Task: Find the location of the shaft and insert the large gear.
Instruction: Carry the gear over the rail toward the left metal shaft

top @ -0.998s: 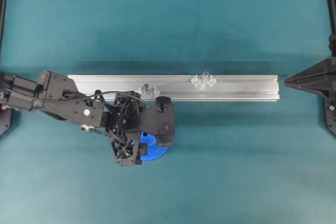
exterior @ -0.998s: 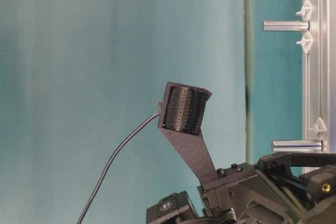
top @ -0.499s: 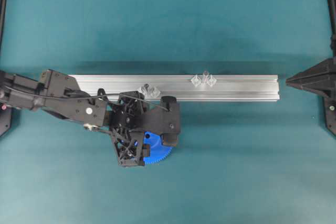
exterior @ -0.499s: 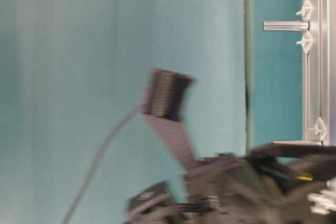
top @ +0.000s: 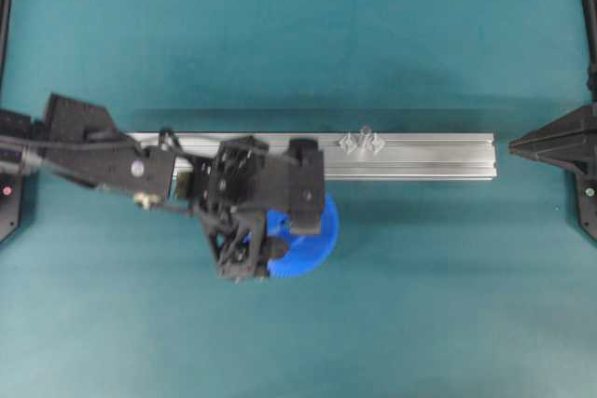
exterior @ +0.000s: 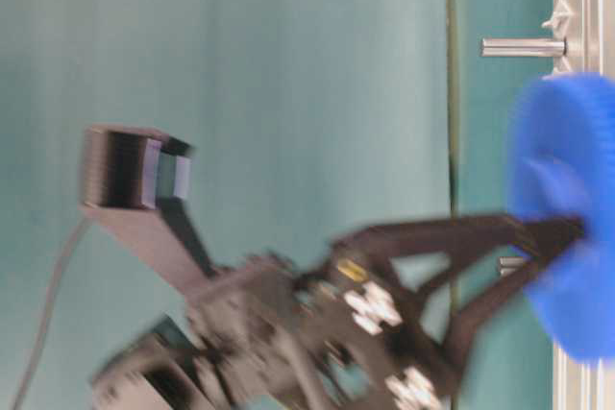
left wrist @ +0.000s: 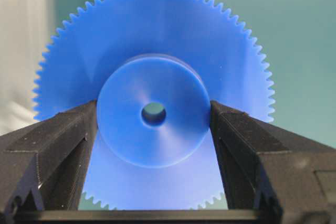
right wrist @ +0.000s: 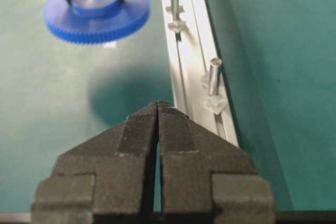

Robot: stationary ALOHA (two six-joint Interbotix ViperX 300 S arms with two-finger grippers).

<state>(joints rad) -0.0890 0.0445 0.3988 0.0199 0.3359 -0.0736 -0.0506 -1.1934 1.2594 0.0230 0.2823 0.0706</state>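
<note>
**Left fingers hold the large gear off the tabletop beside the rail**

Overhead: my left gripper (top: pixel 280 230) sits over the near edge of the aluminium rail (top: pixel 438 156), towards its left end. The large gear (top: pixel 312 240) shows from under it, mostly off the rail's near edge, above the teal tabletop (top: pixel 420 305). The shaft (top: pixel 365 133) stands further right on the rail between its two clear mounts, apart from the gear. The right gripper (top: pixel 515 144) is parked just off the rail's right end.

Table level: the picture is blurred. I see the large gear (exterior: pixel 567 228) held at the tips of the left arm's fingers (exterior: pixel 538 232), in front of the rail. One pin (exterior: pixel 524 47) is clear of it; a second is mostly hidden behind the gear.

Left wrist: the fingers (left wrist: pixel 58 145) pinch the gear's raised hub (left wrist: pixel 152 111) from both sides.

Right wrist: my right gripper (right wrist: pixel 158 109) has its fingers pressed together. Beyond, the large gear (right wrist: pixel 97 11) hangs above its shadow, left of the rail, with two pins (right wrist: pixel 213 77) standing on the rail.
</note>
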